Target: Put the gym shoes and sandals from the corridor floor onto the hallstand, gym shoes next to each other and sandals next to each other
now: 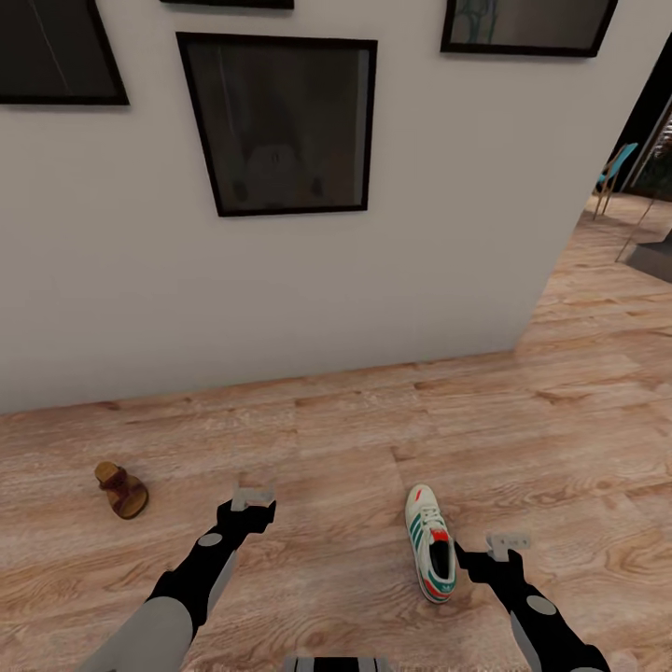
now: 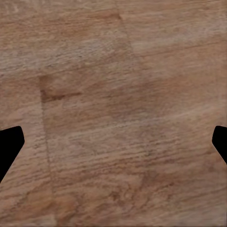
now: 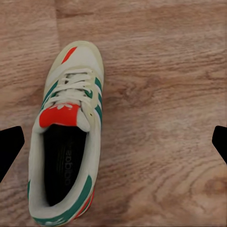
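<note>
One gym shoe [image 1: 430, 556], off-white with green stripes and a red tongue, lies on the corridor floor [image 1: 373, 439] with its toe toward the wall. My right gripper [image 1: 509, 541] hovers just right of it, open; the right wrist view looks down on the gym shoe [image 3: 66, 137], which lies toward one fingertip [image 3: 9, 146] rather than centred in the gap. One brown sandal [image 1: 121, 490] lies on the floor at the left. My left gripper [image 1: 253, 497] hangs open over bare planks [image 2: 113, 113], right of the sandal. The hallstand is out of view.
A white wall [image 1: 280, 299] with dark framed pictures [image 1: 280, 121] stands close ahead. Its corner ends at the right, where the floor runs on toward a blue chair [image 1: 611, 177] and a dark object [image 1: 653, 257].
</note>
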